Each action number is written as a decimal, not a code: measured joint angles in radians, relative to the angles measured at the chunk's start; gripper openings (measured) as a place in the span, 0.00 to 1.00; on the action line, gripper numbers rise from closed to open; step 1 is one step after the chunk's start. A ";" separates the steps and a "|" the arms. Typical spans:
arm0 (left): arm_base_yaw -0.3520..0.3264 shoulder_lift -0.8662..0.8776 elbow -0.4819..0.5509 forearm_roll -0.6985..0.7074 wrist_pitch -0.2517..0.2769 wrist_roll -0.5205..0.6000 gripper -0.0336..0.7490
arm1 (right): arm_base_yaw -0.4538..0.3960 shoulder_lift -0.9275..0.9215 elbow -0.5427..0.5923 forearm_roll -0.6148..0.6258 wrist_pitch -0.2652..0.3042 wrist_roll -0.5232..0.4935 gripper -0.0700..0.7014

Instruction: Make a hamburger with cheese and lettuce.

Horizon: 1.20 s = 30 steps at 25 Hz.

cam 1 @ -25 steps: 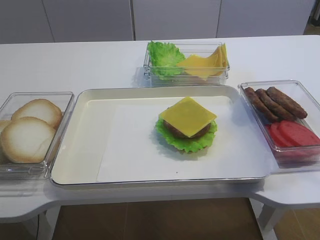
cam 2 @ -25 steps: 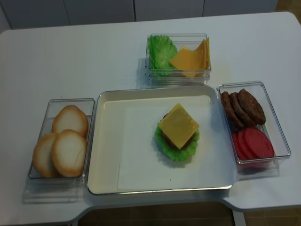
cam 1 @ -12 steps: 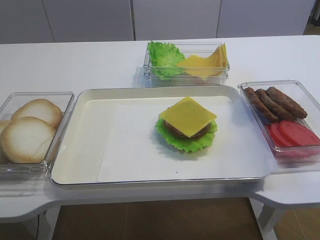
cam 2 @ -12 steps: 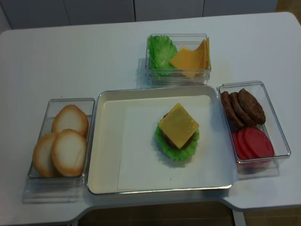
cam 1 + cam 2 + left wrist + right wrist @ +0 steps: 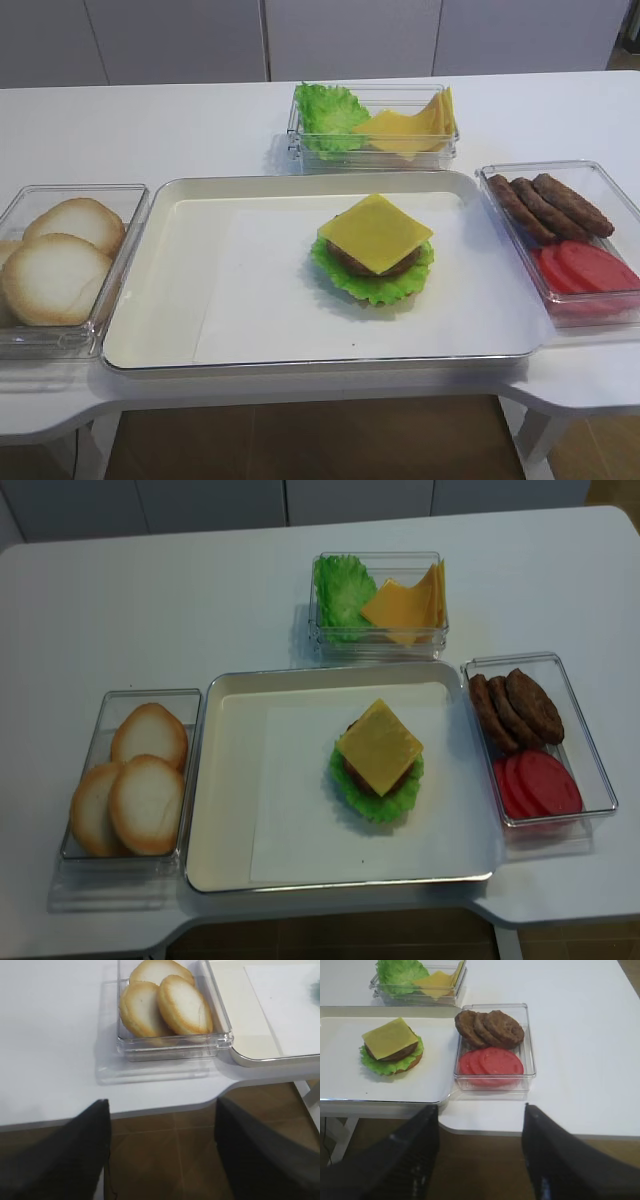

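The hamburger (image 5: 372,258) sits on white paper in the tray (image 5: 170,300): a bun base, the lettuce (image 5: 385,287) with its frilly edge, a brown patty (image 5: 350,257), and the cheese (image 5: 376,232) slice on top. It also shows in the right wrist view (image 5: 391,1051) and the realsense view (image 5: 378,765). My right gripper (image 5: 480,1150) is open and empty, above and out past the table's front edge, in front of the patty and tomato box. My left gripper (image 5: 161,1150) is open and empty, above and out past the front edge in front of the bun box. Neither gripper shows in the high views.
A clear box of bun halves (image 5: 55,262) stands left of the tray. A box with spare lettuce and cheese slices (image 5: 375,125) stands behind it. A box with patties and tomato slices (image 5: 565,235) stands at the right.
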<state>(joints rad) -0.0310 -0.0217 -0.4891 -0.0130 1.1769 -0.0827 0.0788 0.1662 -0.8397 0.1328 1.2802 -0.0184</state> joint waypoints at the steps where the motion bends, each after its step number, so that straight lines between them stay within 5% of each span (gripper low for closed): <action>1: 0.000 0.000 0.000 0.000 0.000 0.000 0.65 | 0.000 -0.022 0.020 0.003 0.000 0.004 0.62; 18: 0.000 0.000 0.000 0.000 0.000 0.000 0.65 | 0.000 -0.185 0.303 0.010 0.006 -0.018 0.62; 30: 0.000 0.000 0.000 0.000 0.000 0.000 0.65 | 0.000 -0.185 0.365 -0.031 -0.123 -0.054 0.62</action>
<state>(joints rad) -0.0310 -0.0217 -0.4891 -0.0130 1.1769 -0.0827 0.0788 -0.0190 -0.4750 0.1014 1.1571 -0.0721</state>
